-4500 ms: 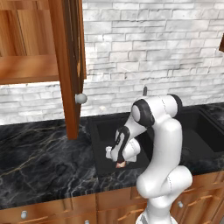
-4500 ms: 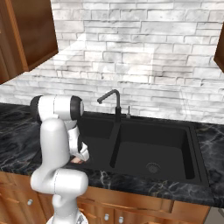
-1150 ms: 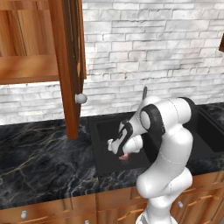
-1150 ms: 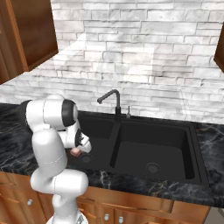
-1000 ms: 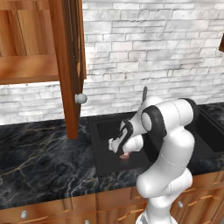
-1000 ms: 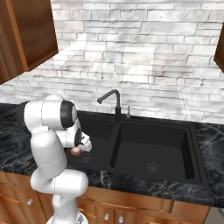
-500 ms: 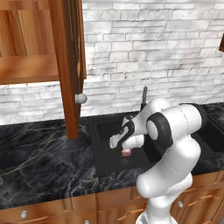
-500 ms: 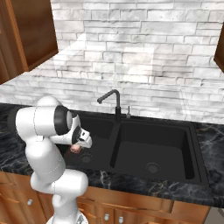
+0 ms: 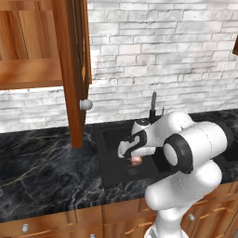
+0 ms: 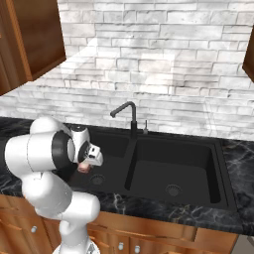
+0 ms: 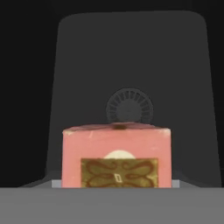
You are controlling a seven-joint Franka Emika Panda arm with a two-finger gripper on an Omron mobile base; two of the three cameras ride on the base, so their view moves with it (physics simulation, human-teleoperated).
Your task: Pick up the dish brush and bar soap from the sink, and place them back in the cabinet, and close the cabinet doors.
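My gripper [image 9: 135,157] hangs over the left basin of the black sink [image 9: 109,139], shut on the bar soap [image 9: 136,161]. The soap is a pinkish block held clear of the basin floor, also seen under the hand [image 10: 84,167]. In the hand view the bar soap [image 11: 116,159] stands close at the bottom, its gold-patterned face towards me, with the round drain [image 11: 129,107] behind it. The cabinet [image 9: 28,69] is at upper left, its shelf bare and its door [image 9: 72,69] swung open. The dish brush is out of view.
The dark faucet [image 10: 130,116] rises behind the divider between the basins. The open door's silver knob [image 9: 85,104] hangs above the counter, left of the sink. Another wooden door [image 10: 34,34] stands at upper left. Black marble counter [image 9: 42,162] runs left of the sink.
My gripper has lifted a little with the bar soap in it, and the arm's upper joints have swung forward and to the right.
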